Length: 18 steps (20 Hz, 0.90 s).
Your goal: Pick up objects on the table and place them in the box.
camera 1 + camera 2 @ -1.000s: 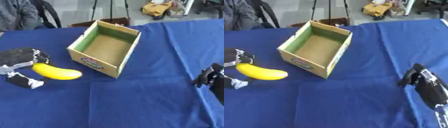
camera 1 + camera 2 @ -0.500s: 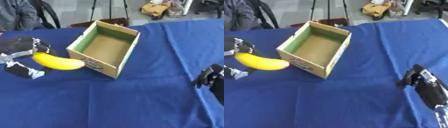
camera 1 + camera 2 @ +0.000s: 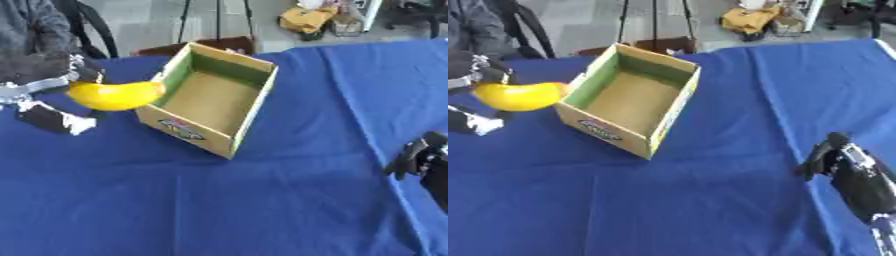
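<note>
While left hand (image 3: 44, 82) grips banana (image 3: 115, 95) | now raised beside box (image 3: 214, 97)

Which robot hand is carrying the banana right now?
The left robot hand, holding the yellow banana beside the cardboard box; the right robot hand holds nothing.

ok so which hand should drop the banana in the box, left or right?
Left. The left hand already holds the banana, lifted right beside the box at its left wall. The right hand is empty, low at the right side, far from the box.
</note>
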Motion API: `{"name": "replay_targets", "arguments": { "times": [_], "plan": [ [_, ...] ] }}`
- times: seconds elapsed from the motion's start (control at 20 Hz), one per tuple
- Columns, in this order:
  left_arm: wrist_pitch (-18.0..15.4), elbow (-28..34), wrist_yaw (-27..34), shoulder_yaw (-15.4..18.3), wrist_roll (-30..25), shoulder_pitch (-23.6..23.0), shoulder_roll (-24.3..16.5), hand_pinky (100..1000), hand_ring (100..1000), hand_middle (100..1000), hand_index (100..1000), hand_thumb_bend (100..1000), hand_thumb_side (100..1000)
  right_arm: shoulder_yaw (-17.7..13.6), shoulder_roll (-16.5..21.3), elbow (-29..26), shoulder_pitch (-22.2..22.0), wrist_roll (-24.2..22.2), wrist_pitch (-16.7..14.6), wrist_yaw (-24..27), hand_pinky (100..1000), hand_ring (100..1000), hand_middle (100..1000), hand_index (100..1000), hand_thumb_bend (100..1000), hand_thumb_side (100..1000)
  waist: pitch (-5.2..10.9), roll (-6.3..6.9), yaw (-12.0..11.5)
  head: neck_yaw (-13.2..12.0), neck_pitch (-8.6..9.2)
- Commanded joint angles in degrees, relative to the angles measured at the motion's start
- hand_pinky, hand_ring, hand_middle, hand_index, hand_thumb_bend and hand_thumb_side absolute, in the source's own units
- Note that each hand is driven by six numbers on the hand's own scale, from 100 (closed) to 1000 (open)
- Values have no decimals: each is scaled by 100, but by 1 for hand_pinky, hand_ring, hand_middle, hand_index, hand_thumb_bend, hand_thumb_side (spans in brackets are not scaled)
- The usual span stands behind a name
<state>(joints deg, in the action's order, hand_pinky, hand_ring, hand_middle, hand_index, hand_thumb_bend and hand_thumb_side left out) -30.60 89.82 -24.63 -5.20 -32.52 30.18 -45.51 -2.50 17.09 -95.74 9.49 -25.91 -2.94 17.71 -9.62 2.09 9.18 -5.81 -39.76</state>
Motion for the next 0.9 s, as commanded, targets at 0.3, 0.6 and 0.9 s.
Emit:
{"name": "replay_targets", "arguments": {
  "times": [0.3, 0.6, 0.9],
  "plan": [
    [-114, -841, -41, -74, -311, 769, 211, 550, 514, 500, 739, 100, 326, 22, 119, -73, 100, -56, -21, -20, 517, 373, 310, 500, 100, 796, 11, -20, 113, -73, 128],
    [-293, -1470, -307, -166, -354, 1247, 429, 559, 526, 508, 742, 134, 320, 54, 104, -75, 136, -92, -23, -32, 518, 372, 309, 500, 100, 797, -32, -17, 222, -137, 172],
    [-658, -2274, -1005, -310, -171, 1855, 775, 566, 534, 514, 746, 182, 325, 126, 74, -73, 231, -168, -7, -60, 517, 372, 309, 500, 100, 803, -134, 25, 443, -250, 258]
  ]
}}
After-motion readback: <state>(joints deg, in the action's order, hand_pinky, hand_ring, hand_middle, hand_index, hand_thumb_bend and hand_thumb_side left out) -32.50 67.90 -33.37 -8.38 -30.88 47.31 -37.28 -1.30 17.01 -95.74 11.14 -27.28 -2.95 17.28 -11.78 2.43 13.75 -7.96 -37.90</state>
